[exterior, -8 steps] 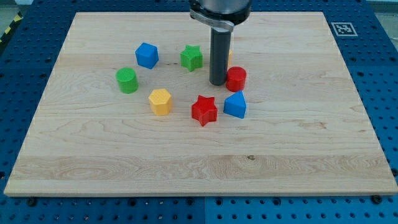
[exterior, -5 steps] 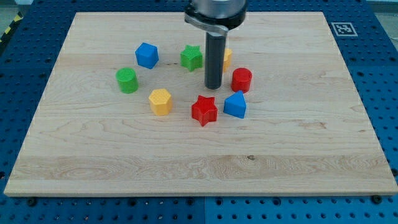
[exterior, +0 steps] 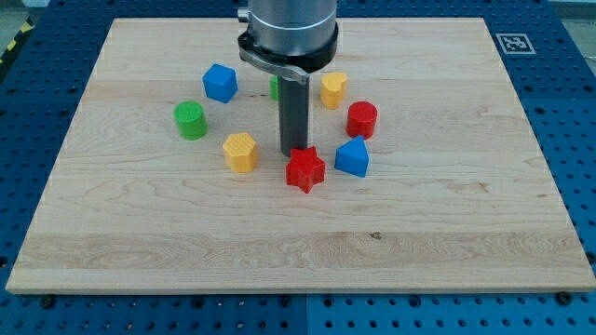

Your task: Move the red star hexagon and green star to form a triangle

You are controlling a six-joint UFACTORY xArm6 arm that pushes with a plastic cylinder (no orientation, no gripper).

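Rod: a straight dark rod hangs from the arm's grey collar at the view's top centre; it ends in a plain tip with no jaws, so it holds nothing.
My tip (exterior: 294,154): down on the wooden board (exterior: 447,214), just above and slightly left of the red star, touching it or nearly so; contact cannot be confirmed.
Red star (exterior: 304,169): directly below my tip toward the view's bottom, lying flat on the board.
Green star (exterior: 275,87): above my tip toward the view's top, almost wholly hidden behind the rod and collar; only a green sliver shows at the rod's left edge.
Red cylinder (exterior: 362,119): up and to the right of my tip, well apart from it.
Blue block (exterior: 352,156): level with my tip, to its right, just beside the red star.
Yellow hexagon (exterior: 240,152): level with my tip, to its left, near.
Yellow block (exterior: 333,89): above and right of my tip, close beside the rod.
Blue cube (exterior: 220,82): up and left of my tip.
Green cylinder (exterior: 189,120): farthest left of my tip.
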